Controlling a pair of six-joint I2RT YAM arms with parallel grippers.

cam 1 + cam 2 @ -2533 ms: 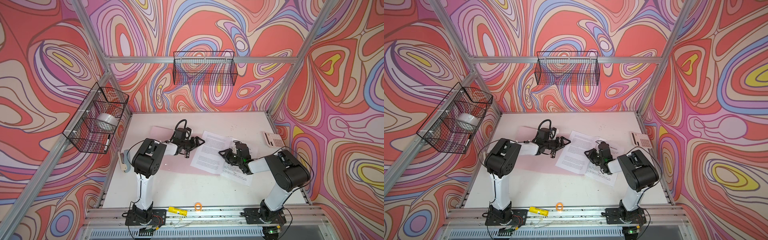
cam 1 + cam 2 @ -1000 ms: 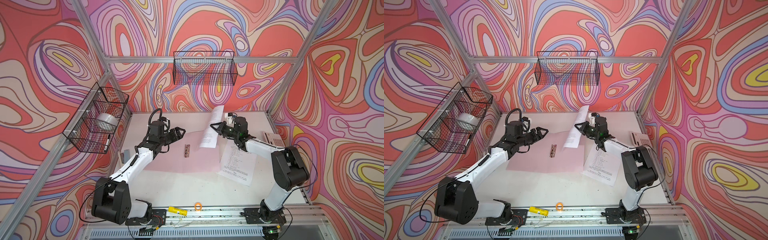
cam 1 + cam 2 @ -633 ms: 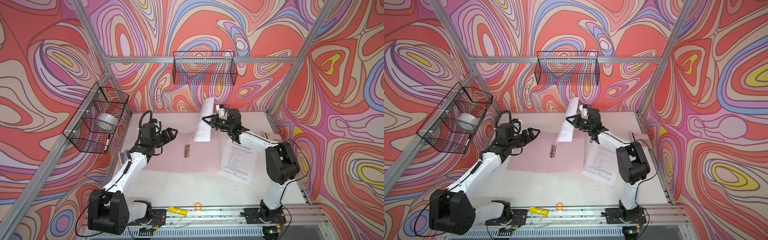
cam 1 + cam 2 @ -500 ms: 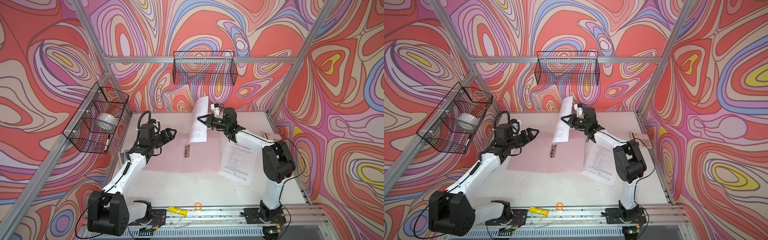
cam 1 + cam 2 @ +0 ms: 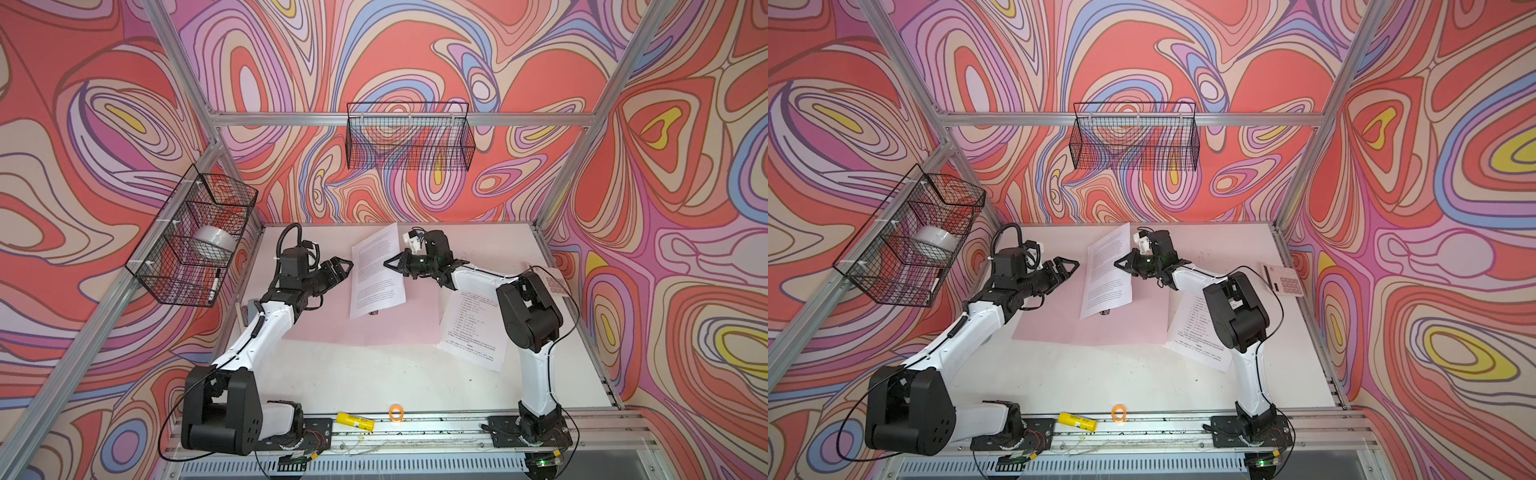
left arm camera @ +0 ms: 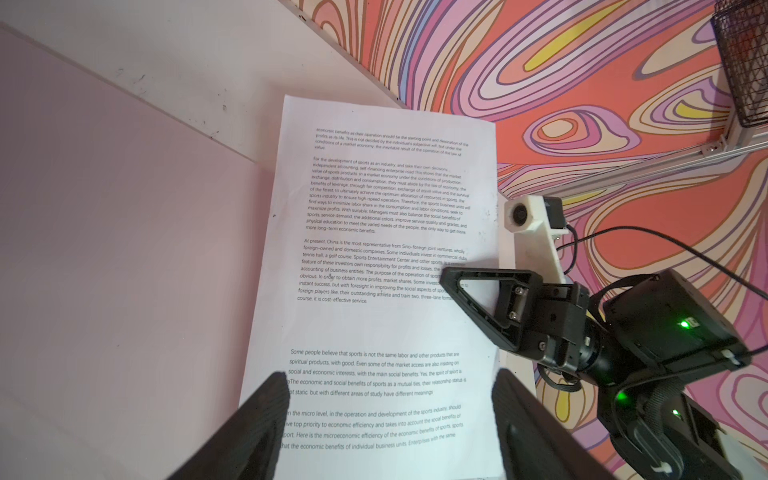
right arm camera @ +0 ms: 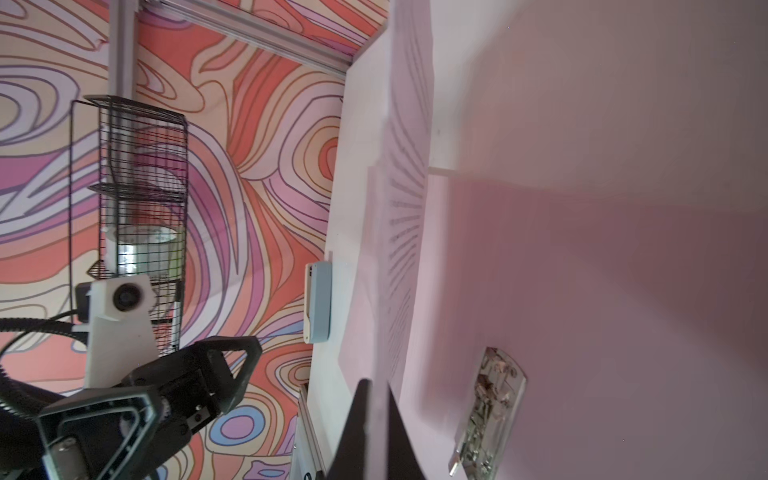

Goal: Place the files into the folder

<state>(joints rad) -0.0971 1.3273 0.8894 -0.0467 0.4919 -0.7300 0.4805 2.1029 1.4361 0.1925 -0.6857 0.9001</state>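
Note:
The pale pink folder [image 5: 332,328] [image 5: 1054,324] lies open on the table. Its silver clip [image 7: 490,411] is mostly hidden by paper in both top views. My right gripper [image 5: 387,264] [image 5: 1118,262] [image 7: 376,415] is shut on the right edge of one printed file sheet [image 5: 376,270] [image 5: 1106,270] [image 6: 382,270]. The sheet hangs tilted over the folder's middle. My left gripper [image 5: 343,270] [image 5: 1069,272] [image 6: 390,399] stands open just left of this sheet and holds nothing. More files [image 5: 469,332] [image 5: 1196,332] lie right of the folder.
A pink-and-white calculator [image 5: 1283,282] lies at the table's right edge, and a small blue-white object [image 7: 318,301] near its left edge. Wire baskets hang on the left wall [image 5: 195,241] and the back wall [image 5: 409,141]. A yellow tube [image 5: 355,420] and an orange ring [image 5: 397,412] lie at the front rail.
My right gripper has lifted one sheet off the pile and carried it left, over the folder. My left arm has drawn back off the folder and now stands open beside the sheet.

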